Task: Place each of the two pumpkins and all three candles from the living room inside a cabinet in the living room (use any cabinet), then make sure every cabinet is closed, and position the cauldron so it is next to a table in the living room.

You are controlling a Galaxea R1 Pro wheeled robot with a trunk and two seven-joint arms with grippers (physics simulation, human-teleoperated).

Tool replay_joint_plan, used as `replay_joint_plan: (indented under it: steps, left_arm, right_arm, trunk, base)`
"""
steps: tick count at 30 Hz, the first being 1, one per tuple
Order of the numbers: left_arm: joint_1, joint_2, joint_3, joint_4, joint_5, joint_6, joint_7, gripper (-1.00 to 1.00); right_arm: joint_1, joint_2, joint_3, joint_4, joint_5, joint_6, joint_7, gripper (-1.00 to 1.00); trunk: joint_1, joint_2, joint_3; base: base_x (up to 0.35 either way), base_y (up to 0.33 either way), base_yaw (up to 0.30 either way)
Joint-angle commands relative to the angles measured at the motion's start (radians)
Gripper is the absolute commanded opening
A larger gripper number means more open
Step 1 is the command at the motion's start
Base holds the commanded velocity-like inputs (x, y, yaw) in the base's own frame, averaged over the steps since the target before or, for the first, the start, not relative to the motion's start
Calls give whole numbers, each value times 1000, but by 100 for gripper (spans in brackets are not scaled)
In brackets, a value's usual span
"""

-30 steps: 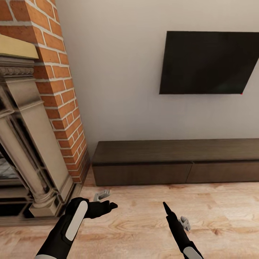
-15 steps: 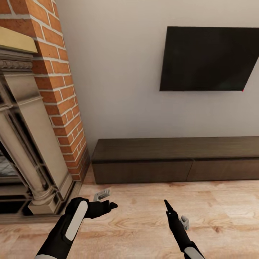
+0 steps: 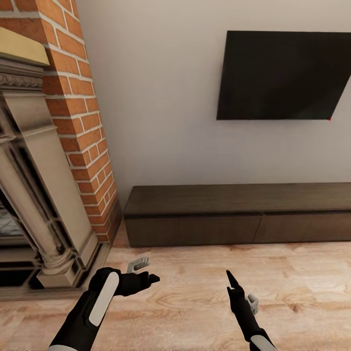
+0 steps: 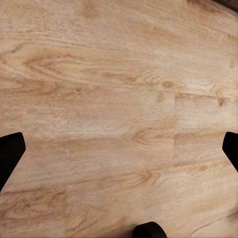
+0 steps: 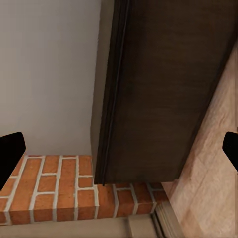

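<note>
The left pincer (image 3: 146,271) hangs low over the wooden floor (image 3: 195,287), short of the cabinet (image 3: 239,214), its fingers spread wide with nothing between them; in the left wrist view the two dark fingertips (image 4: 10,153) sit at opposite edges with bare floor planks (image 4: 119,114) beneath. The right pincer (image 3: 239,290) hovers over the floor too, pointing toward the cabinet, also spread and empty: in the right wrist view its fingertips (image 5: 10,151) stand far apart, framing the cabinet's end (image 5: 163,89), the grey wall (image 5: 49,69) and the brick chimney breast (image 5: 64,188).

The cabinet stands against the wall beyond both pincers, its fronts shut along thin seams, its top bare. Above the cabinet a dark television (image 3: 282,75) hangs on the wall. To the cabinet's left rise the brick column (image 3: 83,122) and the carved stone fireplace surround (image 3: 34,185).

Compared with a second ago the whole view has shifted: the cabinet and television sit slightly higher, the fireplace further left, so the camera has moved. Both pincers hold much the same pose.
</note>
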State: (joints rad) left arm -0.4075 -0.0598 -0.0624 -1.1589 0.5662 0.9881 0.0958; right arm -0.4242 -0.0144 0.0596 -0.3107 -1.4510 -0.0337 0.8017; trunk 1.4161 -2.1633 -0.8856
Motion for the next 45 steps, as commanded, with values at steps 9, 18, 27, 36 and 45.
replay_joint_plan:
  steps: [9, 18, 27, 36, 45]
  left_arm:
    - [-1, -1, 0, -1, 11, 3, 10, 100]
    - [1, 3, -1, -23, 53, 4, 9, 100]
    - [4, 6, -2, -32, 92, 4, 10, 100]
    - [4, 5, -107, -1, 159, 14, 9, 100]
    - [4, 32, -163, 17, 279, 14, 10, 100]
  right_arm:
    - [-1, 1, 6, 1, -8, -5, 2, 100]
    - [-1, 2, 6, 2, -8, -5, 2, 100]
    - [-1, -2, 7, 2, -39, -3, 2, 100]
    - [-1, -3, 8, 3, -45, -2, 1, 100]
    - [-1, -4, 8, 4, -46, -3, 4, 100]
  trunk:
    - [34, -64, -29]
    - [42, -78, -35]
    - [42, -78, -35]
    - [42, -78, -35]
    - [42, -78, -35]
  base:
    - [0, 0, 0]
    - [0, 0, 0]
    - [193, 0, 0]
    - [324, 0, 0]
    - [267, 0, 0]
